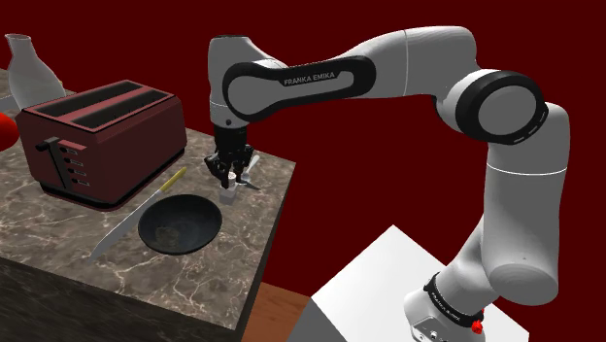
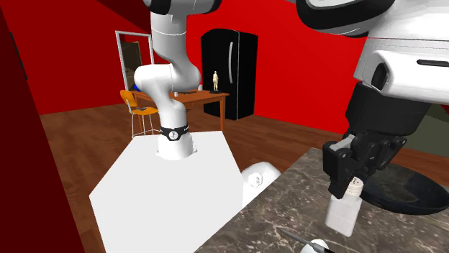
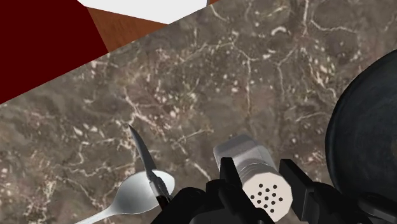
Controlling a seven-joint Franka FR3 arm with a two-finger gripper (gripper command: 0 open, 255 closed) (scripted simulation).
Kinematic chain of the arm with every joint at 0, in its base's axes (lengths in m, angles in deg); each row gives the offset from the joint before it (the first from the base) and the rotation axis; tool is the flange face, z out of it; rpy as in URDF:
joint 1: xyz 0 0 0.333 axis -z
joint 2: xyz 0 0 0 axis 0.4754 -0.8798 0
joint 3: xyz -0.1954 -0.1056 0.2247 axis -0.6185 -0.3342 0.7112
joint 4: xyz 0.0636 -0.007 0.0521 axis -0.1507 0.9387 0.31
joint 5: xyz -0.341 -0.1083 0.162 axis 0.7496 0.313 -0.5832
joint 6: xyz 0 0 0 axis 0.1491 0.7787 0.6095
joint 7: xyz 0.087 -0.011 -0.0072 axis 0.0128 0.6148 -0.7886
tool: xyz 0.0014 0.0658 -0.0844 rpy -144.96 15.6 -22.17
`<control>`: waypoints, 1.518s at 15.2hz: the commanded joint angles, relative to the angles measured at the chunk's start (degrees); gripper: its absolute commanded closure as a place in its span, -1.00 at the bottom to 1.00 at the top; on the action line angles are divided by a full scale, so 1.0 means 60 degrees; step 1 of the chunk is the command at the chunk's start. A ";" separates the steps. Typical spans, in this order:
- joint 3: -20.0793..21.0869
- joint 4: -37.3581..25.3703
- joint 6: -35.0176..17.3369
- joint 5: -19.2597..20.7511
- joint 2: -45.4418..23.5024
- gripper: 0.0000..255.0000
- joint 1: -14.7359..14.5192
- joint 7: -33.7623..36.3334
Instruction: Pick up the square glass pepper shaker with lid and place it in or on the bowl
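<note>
The pepper shaker (image 3: 247,151) is a pale square bottle with a holed lid, standing upright on the marble counter (image 1: 58,219). My gripper (image 3: 259,181) is shut on its top, one black finger (image 3: 227,169) on each side of the lid. In the shoulder view the gripper (image 1: 231,178) points straight down onto the shaker (image 1: 229,193) near the counter's far right corner. The dark bowl (image 1: 179,223) lies just beside the shaker, towards the shoulder view's lower left. In the second exterior view the shaker (image 2: 343,210) hangs under the gripper (image 2: 351,185), with the bowl (image 2: 403,192) right behind.
A dark red toaster (image 1: 102,141) stands at the back left of the counter, with a pale vase (image 1: 31,68) behind it. A yellow-handled knife (image 1: 136,219) lies left of the bowl. A spoon (image 3: 137,197) rests close beside the shaker. The counter edge drops off near the gripper.
</note>
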 commanded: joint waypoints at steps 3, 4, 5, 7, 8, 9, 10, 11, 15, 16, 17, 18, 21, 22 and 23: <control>0.0001 0.0003 -0.0001 -0.0001 0.0000 1.00 0.0000 -0.0001; 0.0008 -0.0062 0.0105 -0.0014 0.0043 1.00 0.0002 -0.0004; 0.0016 -0.0130 0.0213 -0.0027 0.0084 1.00 0.0003 -0.0008; 0.0029 -0.0280 0.0432 -0.0050 0.0157 1.00 0.0003 -0.0015; 0.0035 -0.0357 0.0543 -0.0060 0.0192 1.00 0.0003 -0.0017; 0.0042 -0.0438 0.0655 -0.0071 0.0224 1.00 0.0002 -0.0020; 0.0047 -0.0521 0.0767 -0.0081 0.0255 1.00 0.0001 -0.0022; 0.0053 -0.0607 0.0881 -0.0090 0.0284 1.00 -0.0001 -0.0024; 0.0073 -0.0983 0.1346 -0.0121 0.0378 1.00 -0.0013 -0.0030; 0.0078 -0.1085 0.1465 -0.0127 0.0396 1.00 -0.0017 -0.0031; 0.0082 -0.1191 0.1585 -0.0133 0.0411 1.00 -0.0022 -0.0031; 0.0086 -0.1300 0.1706 -0.0138 0.0425 1.00 -0.0028 -0.0031; 0.0097 -0.1649 0.2078 -0.0148 0.0450 1.00 -0.0050 -0.0029; 0.0100 -0.1773 0.2204 -0.0150 0.0453 1.00 -0.0058 -0.0028; 0.0103 -0.1902 0.2332 -0.0152 0.0454 1.00 -0.0068 -0.0027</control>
